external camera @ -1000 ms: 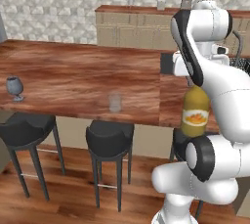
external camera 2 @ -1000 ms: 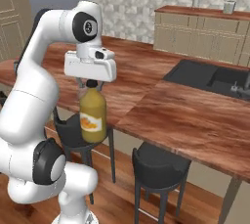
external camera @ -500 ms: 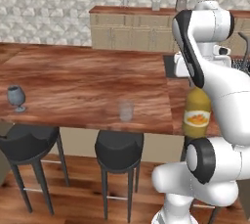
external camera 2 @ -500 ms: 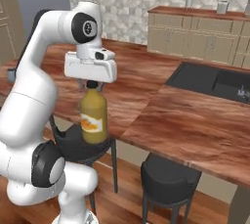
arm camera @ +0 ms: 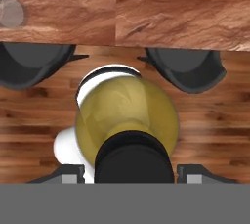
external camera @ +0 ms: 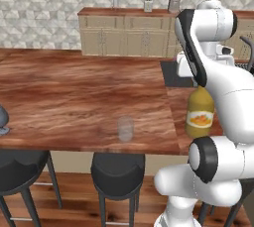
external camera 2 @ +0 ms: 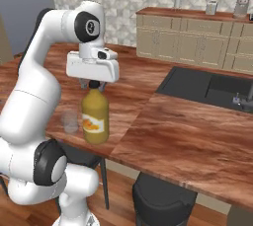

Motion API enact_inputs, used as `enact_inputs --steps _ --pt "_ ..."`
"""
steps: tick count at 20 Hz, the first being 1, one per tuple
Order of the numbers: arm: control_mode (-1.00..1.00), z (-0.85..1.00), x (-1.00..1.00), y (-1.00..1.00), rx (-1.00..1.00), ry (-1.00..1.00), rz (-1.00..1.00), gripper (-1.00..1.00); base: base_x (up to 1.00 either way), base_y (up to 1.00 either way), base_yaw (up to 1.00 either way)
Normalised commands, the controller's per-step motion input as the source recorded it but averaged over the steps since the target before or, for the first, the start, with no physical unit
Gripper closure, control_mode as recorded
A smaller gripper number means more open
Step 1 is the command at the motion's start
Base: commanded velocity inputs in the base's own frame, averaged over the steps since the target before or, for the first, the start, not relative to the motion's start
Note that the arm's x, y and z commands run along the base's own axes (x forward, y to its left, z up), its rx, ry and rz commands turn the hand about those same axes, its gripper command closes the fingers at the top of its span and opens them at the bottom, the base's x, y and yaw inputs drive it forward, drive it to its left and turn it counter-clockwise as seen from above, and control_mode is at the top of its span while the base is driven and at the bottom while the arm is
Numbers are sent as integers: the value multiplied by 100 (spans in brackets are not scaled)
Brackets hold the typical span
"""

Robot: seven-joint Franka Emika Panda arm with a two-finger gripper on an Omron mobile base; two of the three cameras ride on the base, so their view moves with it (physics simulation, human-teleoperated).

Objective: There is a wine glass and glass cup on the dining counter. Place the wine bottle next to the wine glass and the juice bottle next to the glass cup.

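My gripper (external camera 2: 94, 86) is shut on the dark cap of the juice bottle (external camera 2: 94, 119), a stout yellow-orange bottle that hangs upright from it. In the hand view the juice bottle (arm camera: 128, 113) hangs over the floor, just short of the dining counter's (arm camera: 146, 8) near edge. The glass cup (external camera: 125, 129) stands on the counter near that edge, left of the juice bottle (external camera: 200, 113). The wine glass (external camera: 2, 120) sits cut off at the far left of the dining counter (external camera: 74, 87). The wine bottle is out of view.
Dark round stools (arm camera: 34, 64) (arm camera: 188, 69) stand below the counter's near edge. A dark inset sink (external camera 2: 207, 84) with a faucet (external camera 2: 242, 102) lies to the right. A wall counter (external camera: 124, 13) with small items and beige cabinets runs along the back.
The whole picture has shifted and things look larger: the base has driven closer to the dining counter. The juice bottle stays gripped in the same pose.
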Motion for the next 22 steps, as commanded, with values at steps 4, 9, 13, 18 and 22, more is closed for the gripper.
enact_inputs --steps 4,9,13,18,22 --pt "100 0 0 0 0 0 0 100 52 11 -7" --pt "100 0 0 0 0 0 0 100 19 4 -2" --pt "100 0 0 0 0 0 0 100 0 0 0" --pt "100 0 0 0 0 0 0 100 0 0 0" --pt "100 0 0 0 0 0 0 100 0 0 0"
